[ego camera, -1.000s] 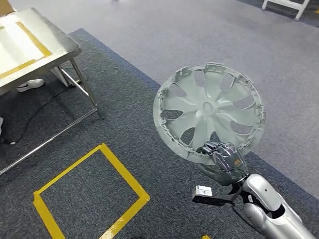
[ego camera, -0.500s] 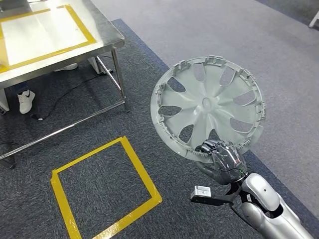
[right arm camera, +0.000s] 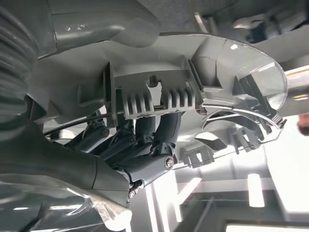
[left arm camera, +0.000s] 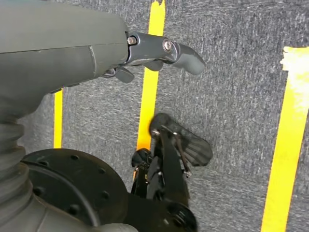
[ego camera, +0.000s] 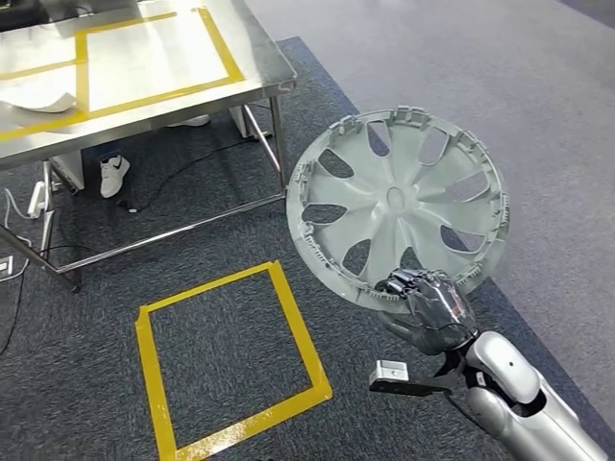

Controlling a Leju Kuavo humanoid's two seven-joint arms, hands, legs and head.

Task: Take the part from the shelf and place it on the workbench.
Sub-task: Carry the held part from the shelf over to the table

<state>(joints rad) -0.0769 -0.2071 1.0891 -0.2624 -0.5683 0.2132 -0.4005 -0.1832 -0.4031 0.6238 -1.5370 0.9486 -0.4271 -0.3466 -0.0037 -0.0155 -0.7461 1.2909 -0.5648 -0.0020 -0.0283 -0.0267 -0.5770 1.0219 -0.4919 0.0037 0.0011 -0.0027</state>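
The grey wheel cover is held by its lower rim in the right hand, raised and tilted at centre right of the frame above the carpet, well apart from the steel workbench at upper left, while the left hand is seen holding nothing, its fingers extended.

No text, label, brand, number or sign can be read in any view. Only unlettered yellow tape lines are seen on the carpeted floor and on the steel worktop, and no lettering can be made out on the wheel cover.
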